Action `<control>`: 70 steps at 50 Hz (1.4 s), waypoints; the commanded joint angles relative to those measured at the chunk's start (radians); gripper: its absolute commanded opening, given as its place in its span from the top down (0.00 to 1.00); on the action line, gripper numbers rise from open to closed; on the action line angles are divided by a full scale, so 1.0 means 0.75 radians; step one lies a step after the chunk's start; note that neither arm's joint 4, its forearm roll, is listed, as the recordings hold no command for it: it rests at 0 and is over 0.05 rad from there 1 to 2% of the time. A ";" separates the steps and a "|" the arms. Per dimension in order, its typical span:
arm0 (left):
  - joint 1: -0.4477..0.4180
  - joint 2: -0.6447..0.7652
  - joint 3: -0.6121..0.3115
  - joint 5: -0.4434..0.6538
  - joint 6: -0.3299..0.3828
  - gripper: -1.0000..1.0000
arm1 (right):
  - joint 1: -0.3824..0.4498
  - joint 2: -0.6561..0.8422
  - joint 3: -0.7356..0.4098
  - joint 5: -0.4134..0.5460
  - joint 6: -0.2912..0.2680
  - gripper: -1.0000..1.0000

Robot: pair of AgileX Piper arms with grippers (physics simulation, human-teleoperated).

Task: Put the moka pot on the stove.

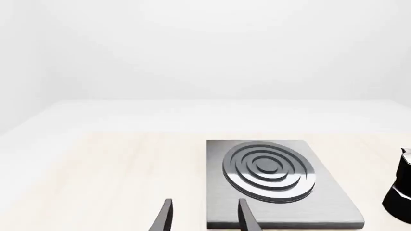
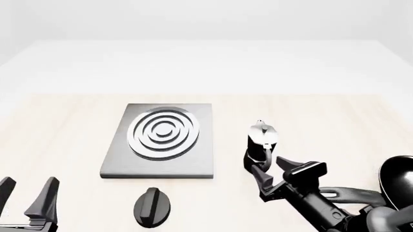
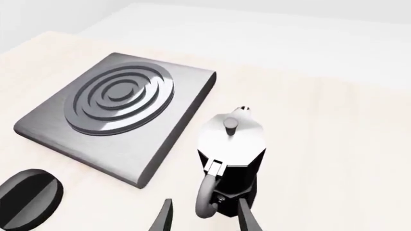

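Note:
The moka pot [image 2: 261,144], black with a silver lid and knob, stands upright on the table just right of the stove [image 2: 201,159], a dark-grey slab with a silver ring burner. My right gripper [image 2: 275,170] is open just in front of the pot. In the right wrist view the pot's black handle [image 3: 207,195] sits between the open fingers [image 3: 247,217], which are not closed on it. My left gripper [image 2: 29,191] is open and empty at the near left, in front of the stove's near edge [image 1: 282,222]. The pot's edge shows in the left wrist view [image 1: 403,192].
A separate black oval knob [image 2: 152,207] lies on the table in front of the stove; it also shows in the right wrist view [image 3: 29,197]. A black pan [image 2: 397,176] shows at the right edge behind my right arm.

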 commanded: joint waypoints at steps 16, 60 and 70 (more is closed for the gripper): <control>0.000 0.000 0.000 0.000 0.000 0.00 | 0.022 0.080 -0.032 -0.040 0.023 0.00; 0.000 0.000 0.000 0.000 0.000 0.00 | -0.005 -0.410 0.017 0.274 0.092 1.00; 0.000 0.000 0.000 0.000 0.000 0.00 | -0.002 -0.522 -0.014 0.389 0.074 1.00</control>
